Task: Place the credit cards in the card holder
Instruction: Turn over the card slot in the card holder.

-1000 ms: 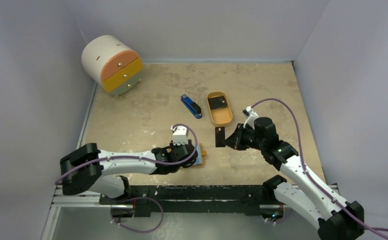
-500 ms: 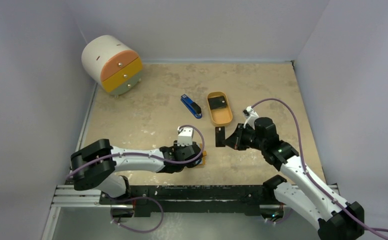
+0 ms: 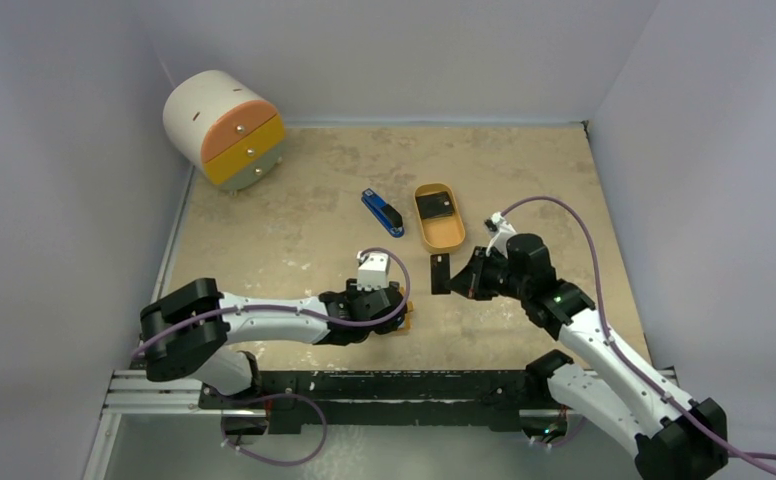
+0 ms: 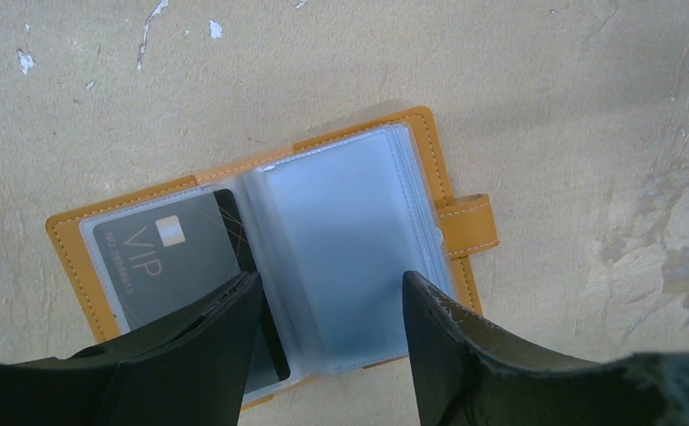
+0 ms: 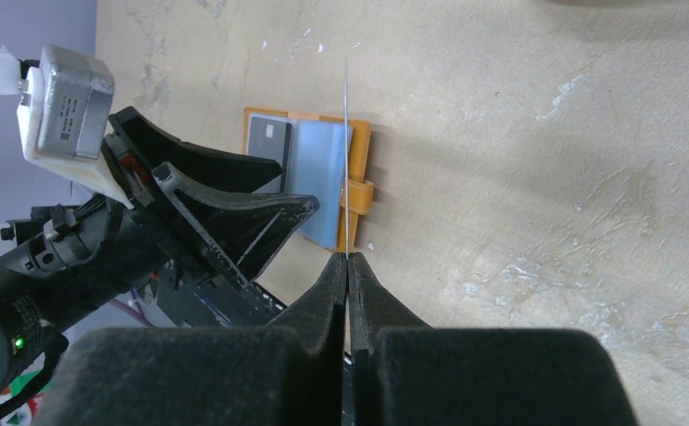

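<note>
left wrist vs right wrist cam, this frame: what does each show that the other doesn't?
Left wrist only: the "VIP" print on the VIP card sitting in the left side of the card holder, seen beyond the left-hand finger of the left gripper. Right wrist only: a second card, edge-on as a thin line, pinched in the shut right gripper. Both: the card holder lying open on the table, with the open left gripper over it.

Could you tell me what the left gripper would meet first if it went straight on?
Probably the open card holder: its empty clear sleeve lies straight ahead of the left gripper, though depth is unclear.
</note>
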You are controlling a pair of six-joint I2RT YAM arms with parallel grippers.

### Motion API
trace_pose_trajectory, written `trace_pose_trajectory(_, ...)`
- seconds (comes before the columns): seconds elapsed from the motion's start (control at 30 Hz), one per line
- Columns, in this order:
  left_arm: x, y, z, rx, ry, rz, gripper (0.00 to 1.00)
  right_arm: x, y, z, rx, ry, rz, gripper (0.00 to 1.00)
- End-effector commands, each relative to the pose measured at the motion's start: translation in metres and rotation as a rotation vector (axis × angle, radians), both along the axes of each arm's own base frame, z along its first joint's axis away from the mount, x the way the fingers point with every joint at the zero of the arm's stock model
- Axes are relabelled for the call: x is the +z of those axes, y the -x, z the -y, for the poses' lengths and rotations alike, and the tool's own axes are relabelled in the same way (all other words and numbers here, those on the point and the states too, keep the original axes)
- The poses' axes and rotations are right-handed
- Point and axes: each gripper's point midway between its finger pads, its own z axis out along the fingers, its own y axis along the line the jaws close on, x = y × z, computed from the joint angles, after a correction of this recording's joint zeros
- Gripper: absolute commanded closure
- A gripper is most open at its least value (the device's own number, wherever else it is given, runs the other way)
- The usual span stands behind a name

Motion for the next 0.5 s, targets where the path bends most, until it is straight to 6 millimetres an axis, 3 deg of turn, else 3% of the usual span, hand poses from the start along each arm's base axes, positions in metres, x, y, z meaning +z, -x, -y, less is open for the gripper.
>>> trace_pose_trajectory(0.0, 0.020, -0.005, 0.015, -0.021, 0.048, 0.033, 0.41, 0.015, -0.011, -0.003, -0.004, -0.012, 0.062, 1.00)
trace_pose_trajectory(0.47, -0.014, 0.002, 0.016, -0.044, -0.020, -0.023, 0.45, 0.012, -0.011, -0.001, -0.010, -0.003, 0.059, 1.00)
